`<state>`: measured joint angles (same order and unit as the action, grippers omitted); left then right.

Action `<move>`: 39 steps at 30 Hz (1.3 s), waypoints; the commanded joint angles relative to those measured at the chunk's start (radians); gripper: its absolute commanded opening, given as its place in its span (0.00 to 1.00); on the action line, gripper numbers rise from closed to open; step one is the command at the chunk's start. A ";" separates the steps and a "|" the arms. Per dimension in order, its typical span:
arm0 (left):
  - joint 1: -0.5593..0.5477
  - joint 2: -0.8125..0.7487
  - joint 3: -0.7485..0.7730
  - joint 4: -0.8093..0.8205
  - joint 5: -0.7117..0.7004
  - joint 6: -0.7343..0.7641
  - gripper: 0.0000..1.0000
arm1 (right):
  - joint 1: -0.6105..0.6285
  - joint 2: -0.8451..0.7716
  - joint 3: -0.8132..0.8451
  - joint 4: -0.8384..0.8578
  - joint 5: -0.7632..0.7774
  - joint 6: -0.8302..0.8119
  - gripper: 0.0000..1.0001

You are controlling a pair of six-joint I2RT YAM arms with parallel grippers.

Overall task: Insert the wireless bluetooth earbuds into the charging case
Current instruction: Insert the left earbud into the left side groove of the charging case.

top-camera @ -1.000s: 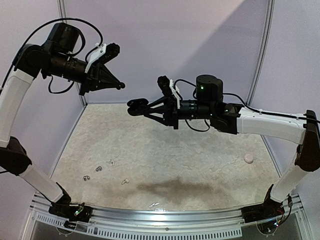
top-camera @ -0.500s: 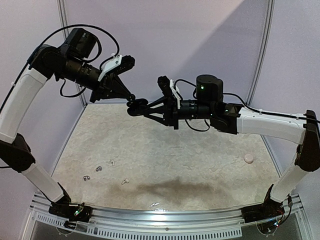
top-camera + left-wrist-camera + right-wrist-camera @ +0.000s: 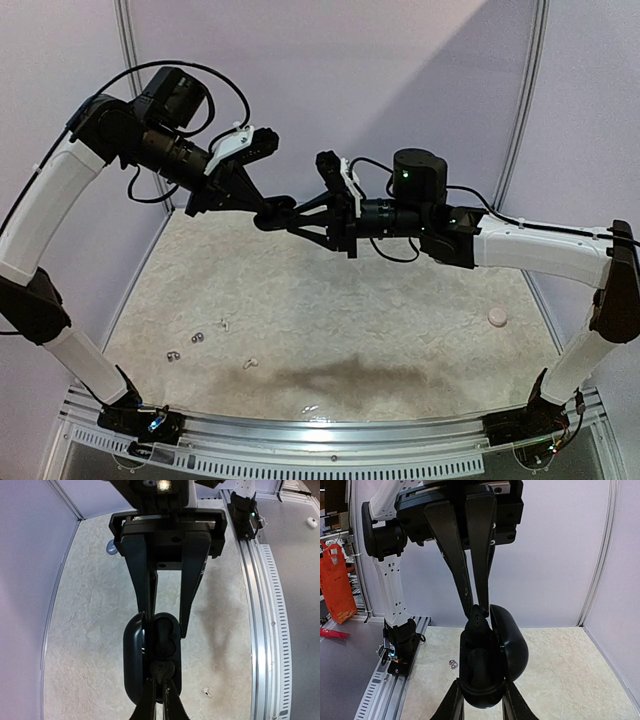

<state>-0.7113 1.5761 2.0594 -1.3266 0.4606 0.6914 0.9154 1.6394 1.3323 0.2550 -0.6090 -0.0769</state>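
My right gripper [image 3: 481, 702] is shut on the black charging case [image 3: 481, 677] and holds it in the air, lid [image 3: 512, 640] swung open. My left gripper [image 3: 161, 682] is shut on a black earbud [image 3: 162, 669], which touches the upper end of the case's open cavity [image 3: 477, 622]. In the top view both grippers meet above the far table, left [image 3: 262, 206] against right [image 3: 286, 216]. Two silvery earbuds [image 3: 198, 337] [image 3: 172, 354] and two white ones [image 3: 222, 324] [image 3: 250, 363] lie on the table at the near left.
A small round pinkish object [image 3: 497, 317] lies on the table at the right. The metal rail [image 3: 330, 435] runs along the near edge. Lilac walls [image 3: 350, 80] close the back and sides. A white earbud [image 3: 206, 692] shows below the case in the left wrist view.
My left arm has swung right and down from the back left wall, bringing the black earbud up to the open case. The right arm and case have stayed still.
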 commanded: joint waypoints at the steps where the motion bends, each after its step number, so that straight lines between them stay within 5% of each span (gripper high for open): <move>1: -0.016 0.016 -0.015 -0.163 0.012 0.001 0.00 | -0.006 -0.020 0.000 0.029 -0.009 -0.011 0.00; 39: 0.018 0.039 0.022 -0.229 0.036 -0.035 0.00 | -0.005 -0.027 -0.020 0.086 0.028 0.031 0.00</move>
<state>-0.7063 1.5917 2.0655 -1.3270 0.4610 0.6605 0.9131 1.6394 1.3151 0.2970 -0.5961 -0.0566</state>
